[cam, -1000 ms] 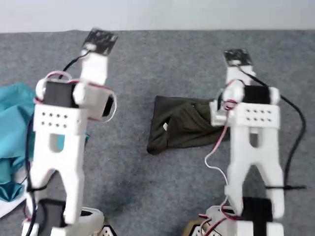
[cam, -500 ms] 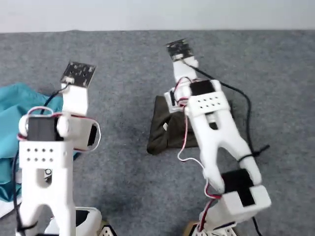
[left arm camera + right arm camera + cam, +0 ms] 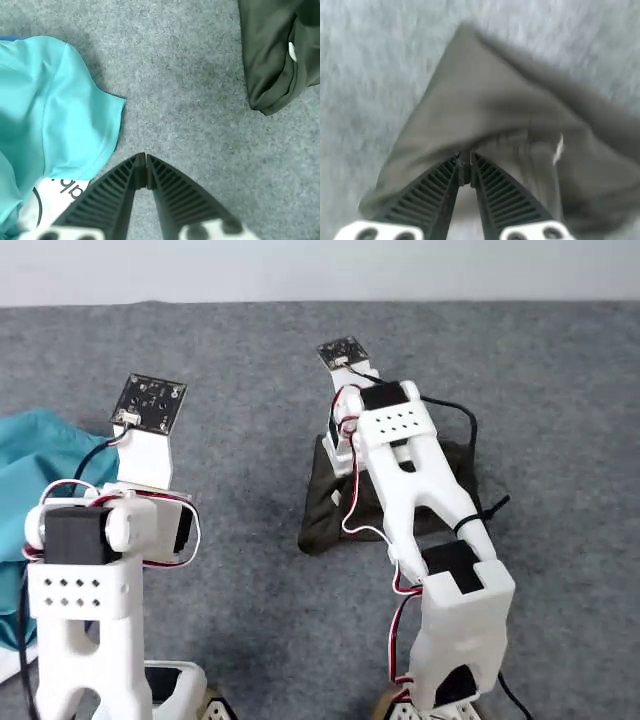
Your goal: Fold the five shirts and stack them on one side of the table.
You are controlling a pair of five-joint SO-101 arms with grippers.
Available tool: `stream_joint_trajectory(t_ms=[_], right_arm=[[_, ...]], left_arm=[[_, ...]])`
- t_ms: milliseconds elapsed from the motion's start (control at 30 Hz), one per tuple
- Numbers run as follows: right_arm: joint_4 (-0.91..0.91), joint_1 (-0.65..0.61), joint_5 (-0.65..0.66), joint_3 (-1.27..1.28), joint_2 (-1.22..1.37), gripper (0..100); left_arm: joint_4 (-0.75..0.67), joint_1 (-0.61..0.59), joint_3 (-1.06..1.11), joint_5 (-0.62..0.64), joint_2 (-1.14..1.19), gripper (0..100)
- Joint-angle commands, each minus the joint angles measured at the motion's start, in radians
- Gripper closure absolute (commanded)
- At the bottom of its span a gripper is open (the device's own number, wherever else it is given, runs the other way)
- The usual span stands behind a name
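Note:
A dark olive shirt [image 3: 325,495] lies folded in the middle of the grey table, with a small white label [image 3: 558,148] on it. My right arm stretches over this dark shirt [image 3: 485,115]. The right gripper [image 3: 465,167] is shut, its tips just above the cloth; it holds nothing. A teal shirt [image 3: 30,465] lies crumpled at the left edge. My left gripper [image 3: 145,169] is shut and holds nothing, hanging over bare carpet beside the teal shirt's sleeve [image 3: 75,120]. The dark shirt [image 3: 272,55] lies farther off.
A white cloth with dark print [image 3: 55,192] peeks out from under the teal shirt, and a white corner [image 3: 12,665] lies at the lower left. The grey carpet [image 3: 560,370] covers the table to the far edge, and a pale wall runs behind.
My right arm has swung left from the dark shirt's right side to lie over it. The left arm has pulled back toward the teal shirt.

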Motion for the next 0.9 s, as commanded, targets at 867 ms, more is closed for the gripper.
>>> stream_joint_trajectory(t_ms=[867], right_arm=[[0.156,0.033,-0.064,-0.144,-0.024,71.8]], left_arm=[[0.015,-0.003,-0.004,-0.006,-0.023,100]])
